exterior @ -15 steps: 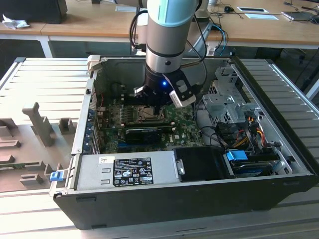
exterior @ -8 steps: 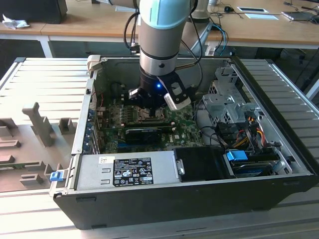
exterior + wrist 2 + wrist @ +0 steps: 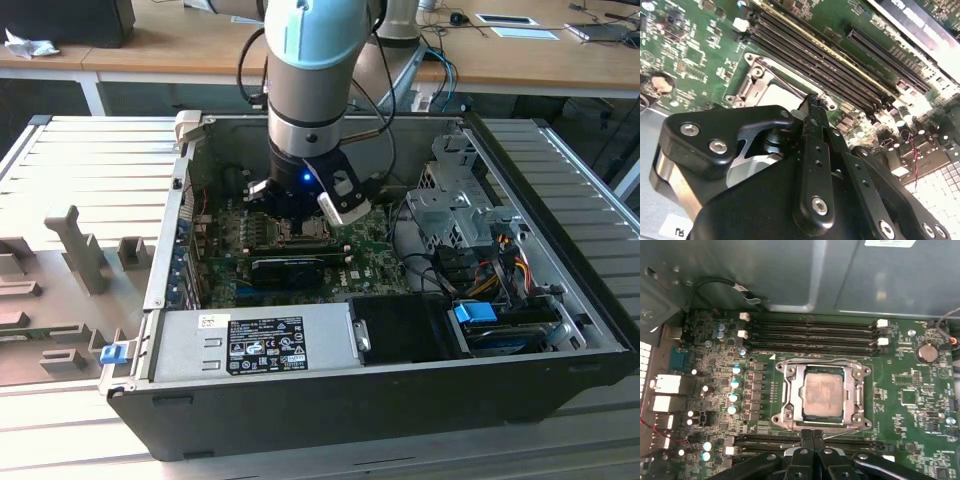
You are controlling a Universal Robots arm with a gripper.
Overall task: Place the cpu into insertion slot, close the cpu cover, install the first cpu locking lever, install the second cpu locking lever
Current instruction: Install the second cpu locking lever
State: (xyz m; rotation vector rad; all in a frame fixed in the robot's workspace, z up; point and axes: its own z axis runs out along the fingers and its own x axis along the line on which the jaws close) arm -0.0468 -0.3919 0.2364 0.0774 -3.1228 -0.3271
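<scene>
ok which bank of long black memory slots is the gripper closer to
The bank of black memory slots right at the black gripper fingertips, not the bank of four white-latched slots across the silver-framed socket.

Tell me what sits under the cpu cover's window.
Through the window of the closed cpu cover shows the cpu, its silvery top exposed. The insertion slot's pin field beneath is hidden by the chip. The gripper sits at the frame's edge.

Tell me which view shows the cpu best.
The first wrist view: the cpu lies whole, framed by the cover. In the second wrist view the gripper hides most of it. In the exterior view the arm blocks it.
</scene>
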